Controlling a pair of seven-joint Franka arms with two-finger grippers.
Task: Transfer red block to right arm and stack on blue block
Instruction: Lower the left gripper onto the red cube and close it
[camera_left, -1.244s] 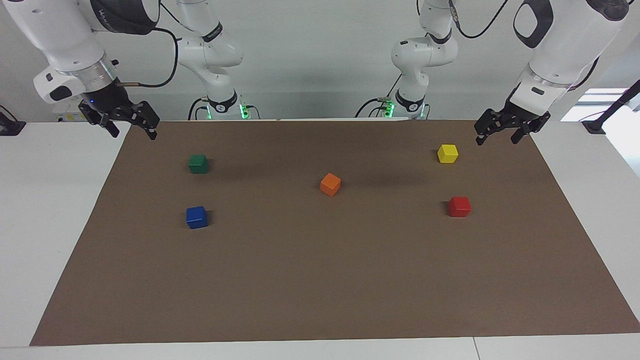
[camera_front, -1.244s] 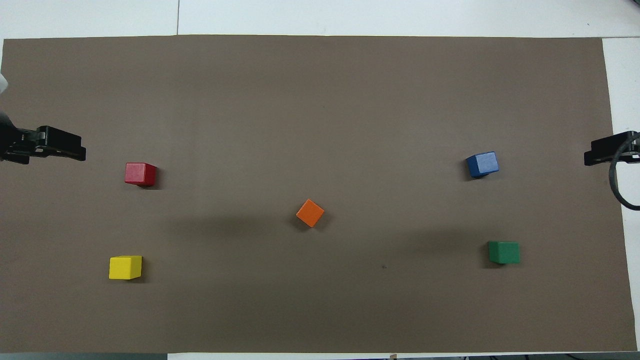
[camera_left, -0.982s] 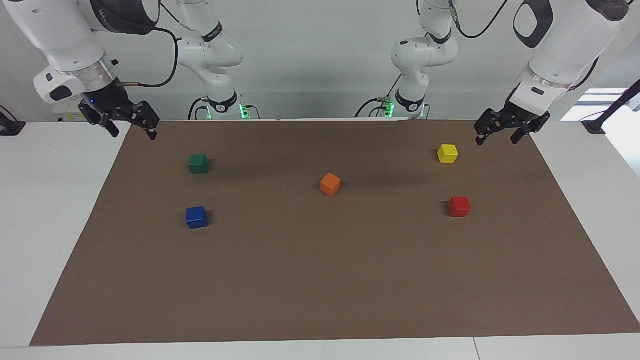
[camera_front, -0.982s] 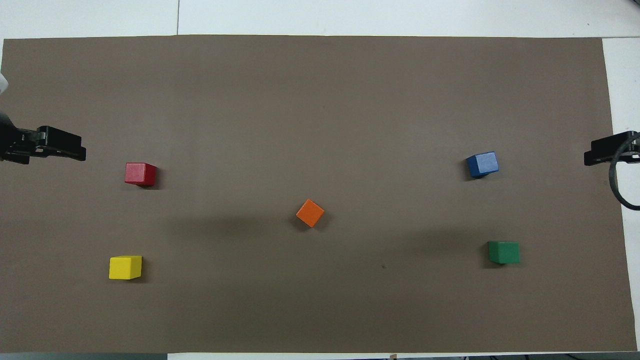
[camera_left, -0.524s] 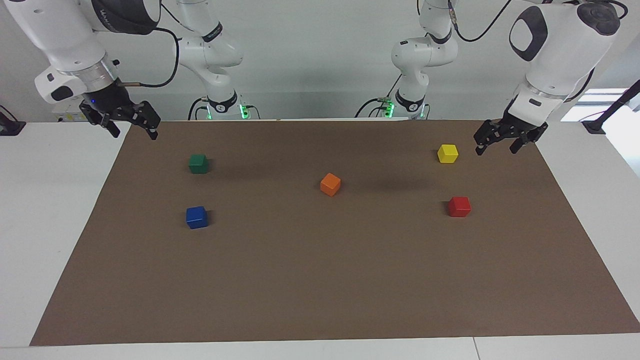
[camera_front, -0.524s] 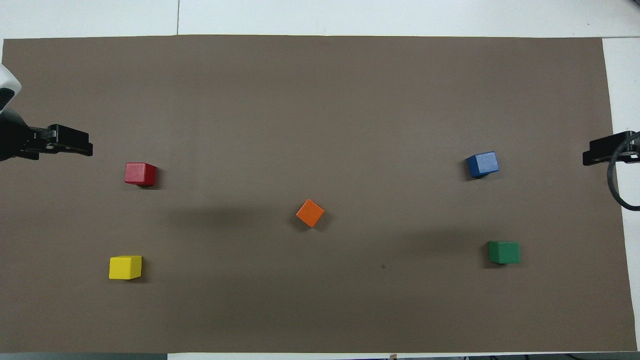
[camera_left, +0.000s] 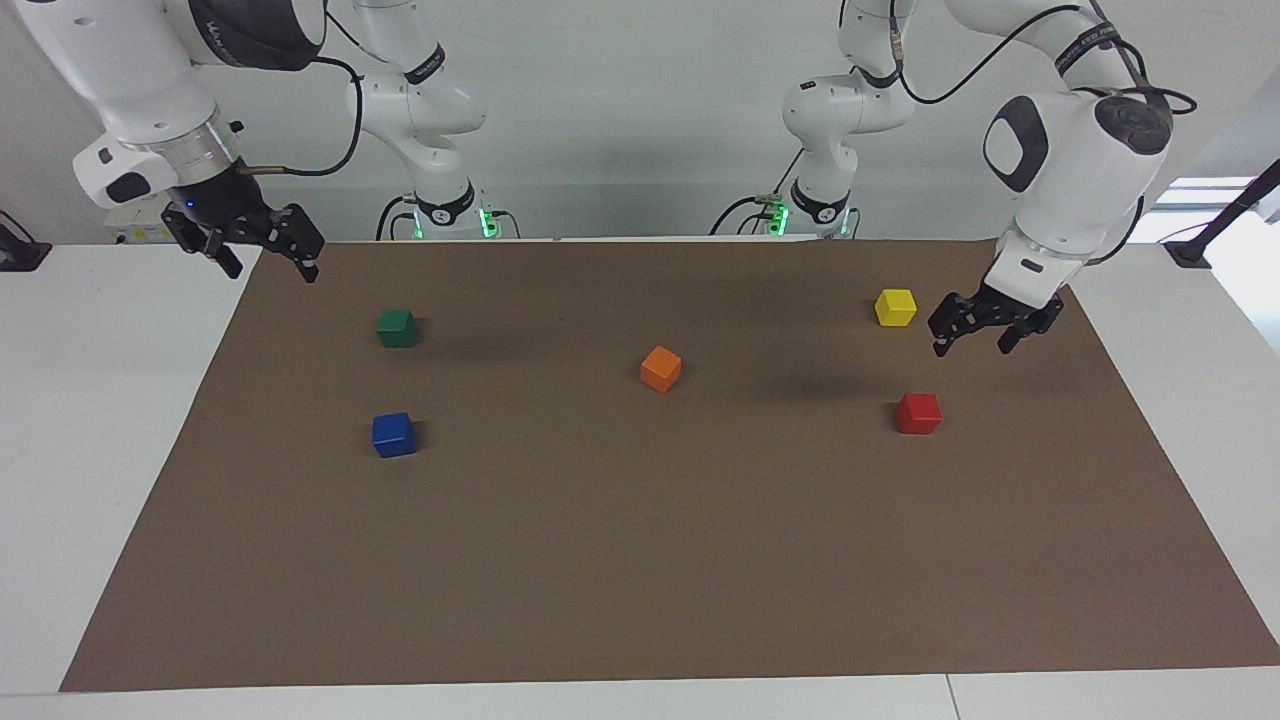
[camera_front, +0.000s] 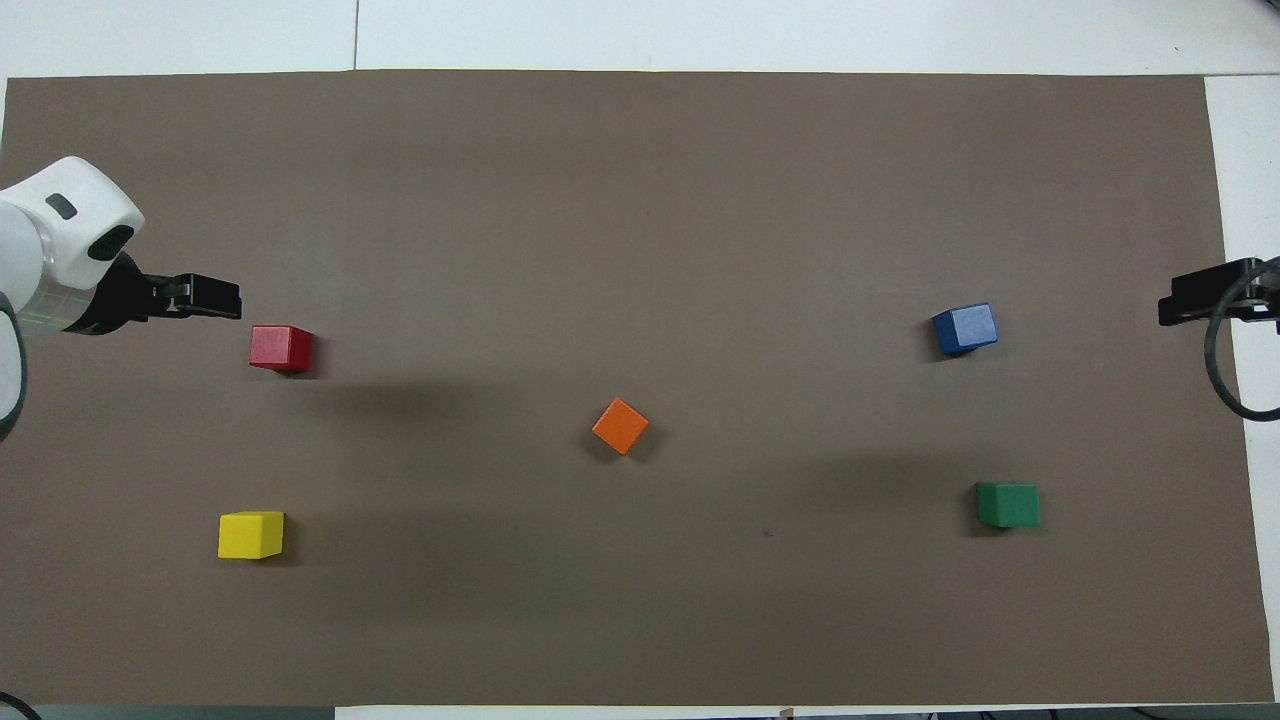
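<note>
The small bright red cube is seen resting on the brown paper mat toward the left arm's end, farther from the robots than the yellow cube. The left gripper is held above the mat near it, fingers spread, empty. The small deep blue cube is set toward the right arm's end, where the right gripper is kept waiting over the mat's side edge, also spread

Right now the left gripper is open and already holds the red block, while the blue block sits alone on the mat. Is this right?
Not quite. The left gripper is open but holds nothing; the red block lies untouched on the mat, as the facing view shows. The blue block does sit alone.
</note>
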